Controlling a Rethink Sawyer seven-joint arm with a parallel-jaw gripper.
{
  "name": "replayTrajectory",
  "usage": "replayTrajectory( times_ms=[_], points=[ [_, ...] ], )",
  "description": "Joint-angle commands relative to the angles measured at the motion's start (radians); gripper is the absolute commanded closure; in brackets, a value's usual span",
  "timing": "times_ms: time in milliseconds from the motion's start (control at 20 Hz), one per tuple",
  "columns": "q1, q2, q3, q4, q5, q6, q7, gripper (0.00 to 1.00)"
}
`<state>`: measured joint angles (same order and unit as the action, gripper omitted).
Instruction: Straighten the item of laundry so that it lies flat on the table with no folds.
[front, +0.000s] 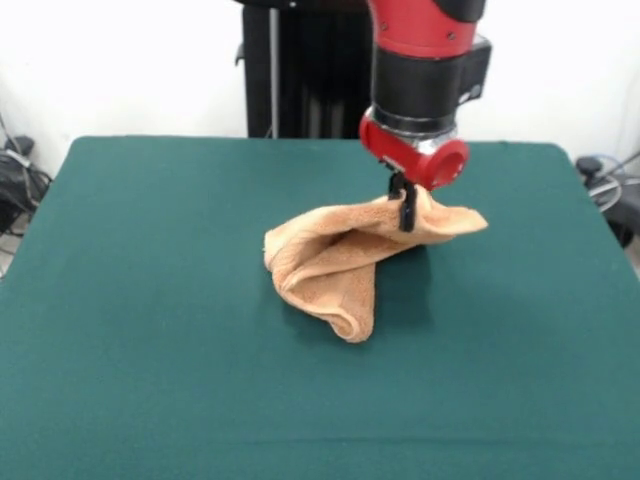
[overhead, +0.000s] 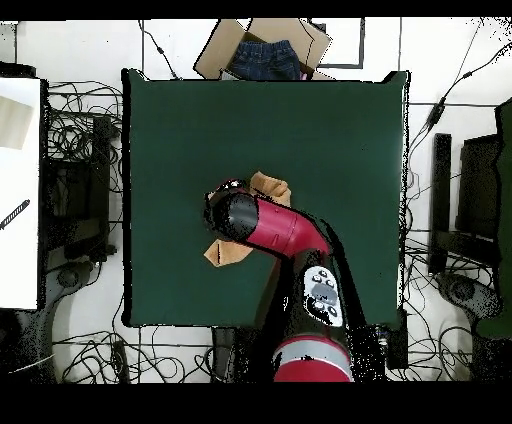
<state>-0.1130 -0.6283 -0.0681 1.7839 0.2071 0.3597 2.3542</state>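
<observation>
While the crumpled orange-tan terry towel (front: 345, 262) trails left and toward the camera below it, the black pincer (front: 405, 208) pinches its raised upper edge; long fold runs diagonally across the dark green felt table (front: 150, 300).

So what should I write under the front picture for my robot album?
A red robot arm's gripper pinches a crumpled orange towel and lifts one corner off the green table.

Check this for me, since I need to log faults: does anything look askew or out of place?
The light orange-tan terry towel is bunched and folded over itself near the middle of the dark green felt-covered table, not flat. The black gripper pinches one raised part of it. Nothing looks spilled or damaged.
</observation>
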Motion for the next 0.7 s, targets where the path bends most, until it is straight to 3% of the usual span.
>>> replayTrajectory(
  times_ms=[50, 450, 700],
  points=[
    [0.105, -0.141, -0.044, 0.067, -0.036, 0.213, 0.115, 1.00],
    [0.132, -0.206, -0.068, 0.061, -0.029, 0.326, 0.104, 1.00],
    [0.091, -0.226, -0.007, 0.113, -0.009, 0.265, 0.051, 1.00]
  ],
)
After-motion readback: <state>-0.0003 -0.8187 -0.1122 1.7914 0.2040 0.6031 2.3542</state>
